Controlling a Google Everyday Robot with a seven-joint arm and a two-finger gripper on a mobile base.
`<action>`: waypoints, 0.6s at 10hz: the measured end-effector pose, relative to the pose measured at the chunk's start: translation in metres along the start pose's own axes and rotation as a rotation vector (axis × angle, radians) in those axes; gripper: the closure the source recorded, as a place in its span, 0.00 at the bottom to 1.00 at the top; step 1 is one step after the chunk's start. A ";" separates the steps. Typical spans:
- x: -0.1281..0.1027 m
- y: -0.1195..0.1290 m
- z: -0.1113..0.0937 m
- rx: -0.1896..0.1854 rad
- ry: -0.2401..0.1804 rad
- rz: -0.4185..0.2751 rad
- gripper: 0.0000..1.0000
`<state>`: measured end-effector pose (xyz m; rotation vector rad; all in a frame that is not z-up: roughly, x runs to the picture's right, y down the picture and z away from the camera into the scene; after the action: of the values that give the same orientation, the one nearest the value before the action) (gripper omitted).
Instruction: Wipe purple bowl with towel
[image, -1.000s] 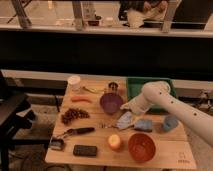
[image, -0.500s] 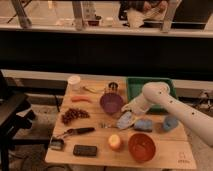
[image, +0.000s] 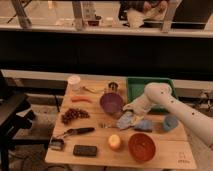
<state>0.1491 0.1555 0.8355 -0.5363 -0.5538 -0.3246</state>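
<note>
The gripper (image: 128, 111) is hanging low near the centre of the frame, right over the upper edge of the towel (image: 125, 121) and just beside the right rim of the purple bowl (image: 111, 103). Whether it is standing wide or pinching the cloth cannot be told, because the wrist is covering it from this angle. The white arm (image: 159, 94) is reaching in from the right edge of the frame and bending over the green tray (image: 145, 86), probably so that the wrist is coming down on the cloth from above rather than sweeping across the table (image: 165, 152).

The towel is lying crumpled just below and to the right of the bowl. That seems to be making the carry a short one, up and to the left over the rim.

The bowl is sitting mid-table, well away from every table edge, so pressing on it is unlikely to be pushing it off. Room around it is uneven:
- A small can (image: 113, 86) is standing just above it.
- The blue cloth pad (image: 144, 125) is lying just beside the towel on the right, close enough to be dragged along.
- The orange-red bowl (image: 141, 146) is sitting lower, near the front edge.
- Bare wood is showing to the bowl's left, before the grapes (image: 74, 115)
</note>
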 end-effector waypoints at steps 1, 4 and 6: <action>0.001 0.001 0.002 -0.003 -0.005 0.004 0.34; 0.002 0.004 0.007 -0.005 -0.024 0.021 0.34; 0.001 0.004 0.012 -0.006 -0.043 0.029 0.39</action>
<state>0.1468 0.1657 0.8431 -0.5578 -0.5858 -0.2875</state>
